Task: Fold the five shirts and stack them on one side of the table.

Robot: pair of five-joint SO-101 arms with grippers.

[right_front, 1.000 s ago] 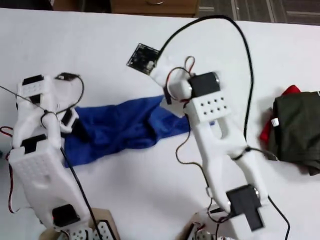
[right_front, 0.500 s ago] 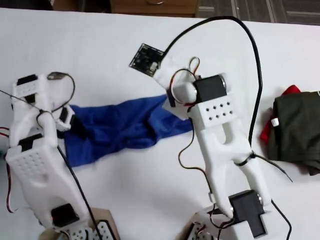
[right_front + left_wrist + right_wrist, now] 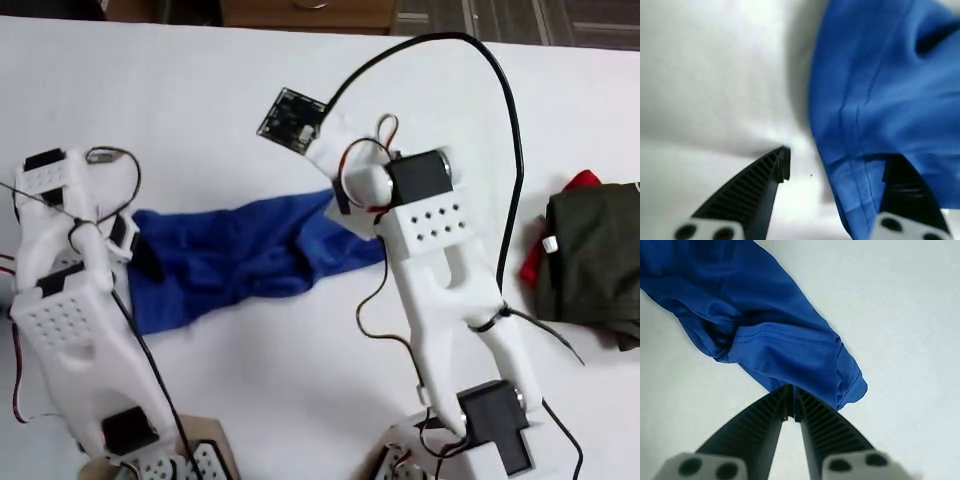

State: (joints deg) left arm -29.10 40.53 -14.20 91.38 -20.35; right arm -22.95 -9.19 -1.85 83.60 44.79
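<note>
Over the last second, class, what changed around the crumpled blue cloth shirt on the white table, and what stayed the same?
The left gripper slid left to the end of the crumpled blue cloth shirt and is open there. The right gripper nudged slightly right at first, then held, shut at the shirt's other end. The shirt and the folded dark green stack kept their places.

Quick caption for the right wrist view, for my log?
Right gripper shut and empty above the edge of the blue shirt, lying rumpled on the white table.
</note>
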